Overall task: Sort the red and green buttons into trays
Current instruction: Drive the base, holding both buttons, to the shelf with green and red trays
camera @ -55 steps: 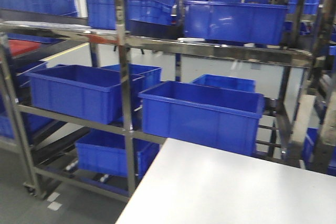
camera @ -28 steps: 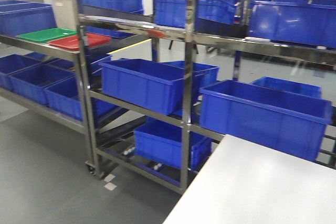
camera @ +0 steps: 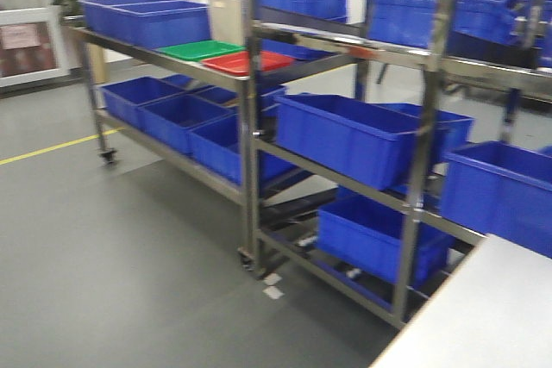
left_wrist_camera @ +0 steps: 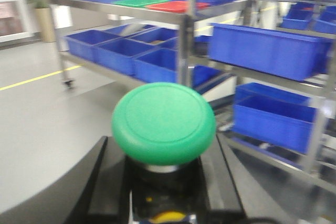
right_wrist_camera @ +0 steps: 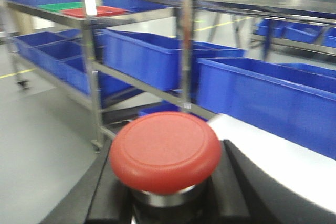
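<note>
The steel rack (camera: 248, 127) is standing well apart from the robot, carrying deep blue bins (camera: 345, 131). On its top shelf the green tray (camera: 203, 50) and red tray (camera: 248, 62) are lying side by side. The left gripper (left_wrist_camera: 163, 182) is pinching the green button (left_wrist_camera: 164, 121) by its base, and the right gripper (right_wrist_camera: 165, 198) is pinching the red button (right_wrist_camera: 165, 150) likewise. With the trays lying so close together, a release near their shared edge is risking the wrong colour. The broad caps could also be tipping the buttons on landing.

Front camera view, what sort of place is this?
Likely a warehouse or factory storage area: steel shelving racks, many blue plastic bins on them, and a yellow line on the grey floor.
</note>
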